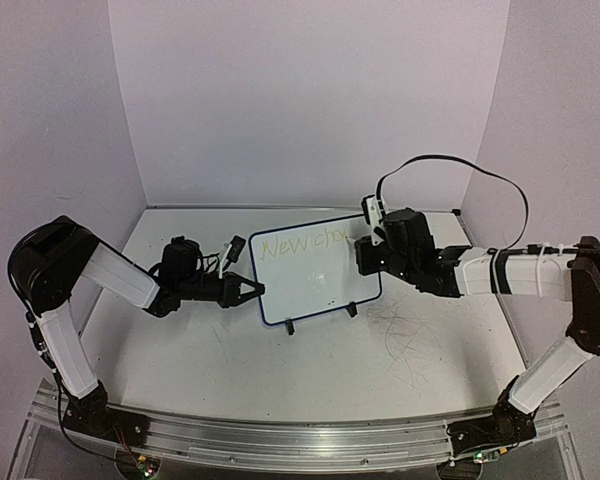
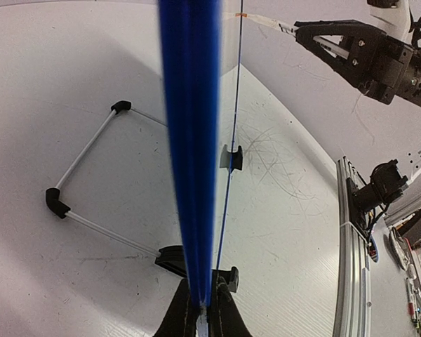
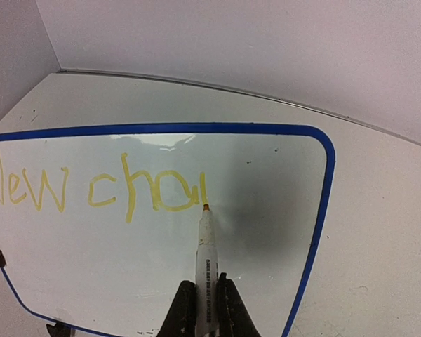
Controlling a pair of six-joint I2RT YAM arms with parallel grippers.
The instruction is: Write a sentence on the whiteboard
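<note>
The whiteboard [image 1: 315, 290], white with a blue frame, stands tilted on black feet mid-table. My left gripper [image 1: 258, 292] is shut on its left edge; in the left wrist view the blue frame [image 2: 189, 140] runs up from between the left gripper [image 2: 203, 276]. My right gripper [image 3: 205, 282] is shut on a white marker [image 3: 205, 249], whose tip touches the whiteboard [image 3: 266, 232]. The sentence [image 3: 91, 189], in pale yellow, reads about "New cho" plus a fresh stroke at the tip. From above, the sentence [image 1: 300, 243] runs along the board's top, and the right gripper [image 1: 365, 255] hides its end.
Thin grey scribble marks [image 1: 400, 335] cover the tabletop right of the board. A wire stand with black corner feet [image 2: 84, 175] props the board from behind. Pale walls close in at the back and sides. An aluminium rail [image 1: 280, 440] runs along the near edge.
</note>
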